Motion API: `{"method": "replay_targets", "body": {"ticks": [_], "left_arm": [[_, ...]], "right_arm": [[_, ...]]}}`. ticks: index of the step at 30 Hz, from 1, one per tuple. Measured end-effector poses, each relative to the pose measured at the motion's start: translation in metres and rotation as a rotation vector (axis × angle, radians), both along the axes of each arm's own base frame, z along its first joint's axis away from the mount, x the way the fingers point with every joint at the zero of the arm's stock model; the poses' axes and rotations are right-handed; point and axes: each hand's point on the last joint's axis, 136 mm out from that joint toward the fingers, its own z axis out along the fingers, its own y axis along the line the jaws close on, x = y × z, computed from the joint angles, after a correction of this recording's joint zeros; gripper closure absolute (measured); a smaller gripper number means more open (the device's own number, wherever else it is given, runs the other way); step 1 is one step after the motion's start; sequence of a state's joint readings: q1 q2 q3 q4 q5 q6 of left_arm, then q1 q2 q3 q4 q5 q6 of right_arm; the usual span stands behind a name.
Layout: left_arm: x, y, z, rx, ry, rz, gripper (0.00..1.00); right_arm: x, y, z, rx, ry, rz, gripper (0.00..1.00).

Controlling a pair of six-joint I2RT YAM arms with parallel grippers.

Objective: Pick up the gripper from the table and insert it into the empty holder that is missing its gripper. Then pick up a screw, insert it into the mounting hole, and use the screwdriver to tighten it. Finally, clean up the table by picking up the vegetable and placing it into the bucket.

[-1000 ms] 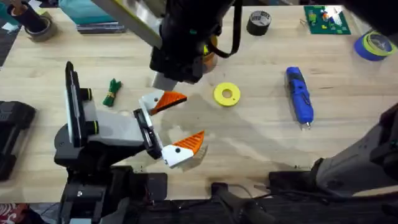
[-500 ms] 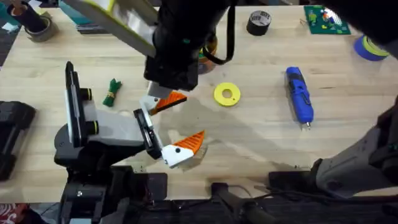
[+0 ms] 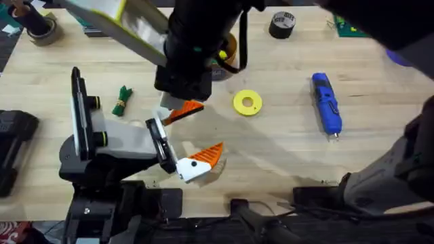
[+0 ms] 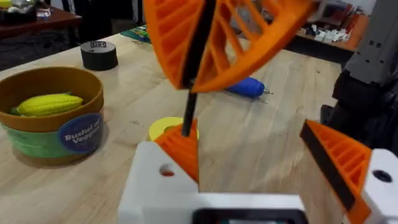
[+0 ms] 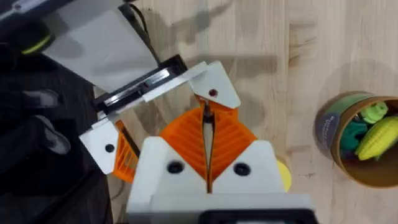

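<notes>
Overhead. Left gripper (image 3: 202, 131) spread wide over the table's front middle, one white-and-orange finger toward the far side, the other nearer the base. Far finger's white holder (image 3: 163, 112) carrying the orange fingertip wedge (image 3: 187, 110). Right arm (image 3: 193, 61) reaching across, dark and large, directly above that holder. Vegetable (image 3: 122, 100) lying on the table on the left, apart from both arms. Screwdriver (image 3: 326, 104) lying on the right side, bit pointing toward the front edge. Yellow disc (image 3: 247, 103) between holder and screwdriver. Black tape roll (image 3: 282, 24) near the far edge.

Left wrist. Own fingers well apart, nothing between them. Above, the right arm's orange pads pinched together on a thin dark pin (image 4: 191, 93), lower tip meeting the top of the wedge on the holder. Cannot tell whether the pin enters a hole. Bucket (image 4: 53, 134) standing beside, a yellow corn toy (image 4: 48, 104) inside.

Right wrist. Right gripper (image 5: 207, 127) closed tight on the pin, poised over the holder's white corner and its small hole. Bucket off to one side, upright on the wood.
</notes>
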State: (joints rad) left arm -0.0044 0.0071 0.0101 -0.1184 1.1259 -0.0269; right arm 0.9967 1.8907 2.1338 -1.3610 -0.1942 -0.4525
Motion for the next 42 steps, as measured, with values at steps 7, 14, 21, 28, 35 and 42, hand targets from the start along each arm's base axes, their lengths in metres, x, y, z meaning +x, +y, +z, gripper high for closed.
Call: {"method": "replay_targets", "body": {"ticks": [7, 14, 21, 28, 35, 42], "left_arm": [[0.000, 0.000, 0.000, 0.000, 0.000, 0.000, 0.015], [0.000, 0.000, 0.000, 0.000, 0.000, 0.000, 0.015], [0.000, 0.000, 0.000, 0.000, 0.000, 0.000, 0.015], [0.000, 0.000, 0.000, 0.000, 0.000, 0.000, 0.015], [0.000, 0.000, 0.000, 0.000, 0.000, 0.000, 0.015], [0.000, 0.000, 0.000, 0.000, 0.000, 0.000, 0.015]], "right_arm": [[0.001, 0.002, -0.005, -0.009, 0.010, -0.003, 0.995], [0.001, 0.002, -0.005, -0.010, 0.012, -0.006, 0.995], [0.001, 0.002, -0.007, -0.013, 0.016, -0.009, 0.995], [0.003, 0.006, -0.018, -0.034, 0.030, -0.009, 0.995], [0.004, 0.007, -0.022, -0.042, 0.035, -0.009, 0.995], [0.004, 0.007, -0.022, -0.043, 0.035, -0.009, 0.995]]}}
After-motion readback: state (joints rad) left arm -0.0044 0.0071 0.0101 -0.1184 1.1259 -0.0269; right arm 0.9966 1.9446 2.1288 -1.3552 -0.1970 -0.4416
